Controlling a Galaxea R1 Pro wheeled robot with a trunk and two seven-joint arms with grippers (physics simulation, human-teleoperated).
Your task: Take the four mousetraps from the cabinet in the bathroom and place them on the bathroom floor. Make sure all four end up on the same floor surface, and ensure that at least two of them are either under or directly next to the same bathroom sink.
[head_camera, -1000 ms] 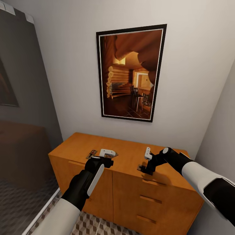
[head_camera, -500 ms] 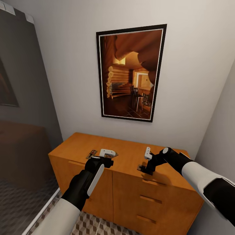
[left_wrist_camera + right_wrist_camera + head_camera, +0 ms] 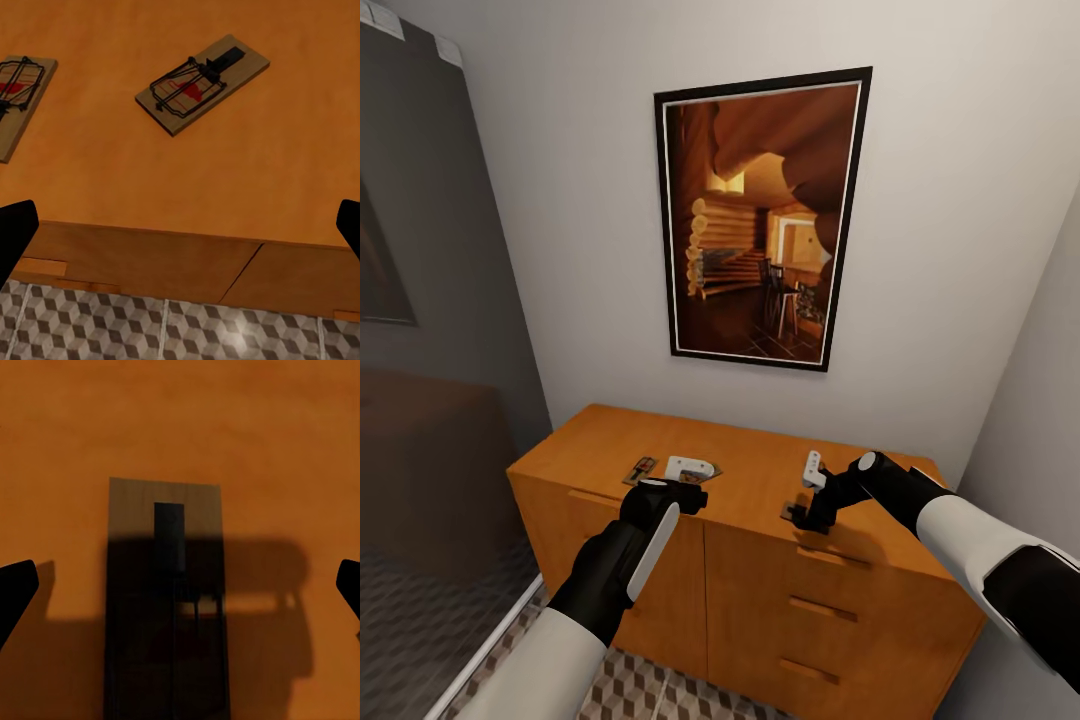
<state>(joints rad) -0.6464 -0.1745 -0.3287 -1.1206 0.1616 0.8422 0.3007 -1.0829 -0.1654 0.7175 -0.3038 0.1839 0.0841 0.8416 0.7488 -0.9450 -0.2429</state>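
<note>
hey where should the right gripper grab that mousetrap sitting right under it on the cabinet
Grip the mousetrap across its two long edges, coming straight down from above. It lies flat on the cabinet, and the right gripper's open fingertips already straddle its narrow width.

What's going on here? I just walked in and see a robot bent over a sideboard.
The robot is reaching over the cabinet with both arms to collect mousetraps. The left pincer is open above the cabinet's front edge, with two mousetraps lying on the top ahead of it. The right pincer is open directly over a third mousetrap, not gripping it. None is on the bathroom floor yet.
</note>
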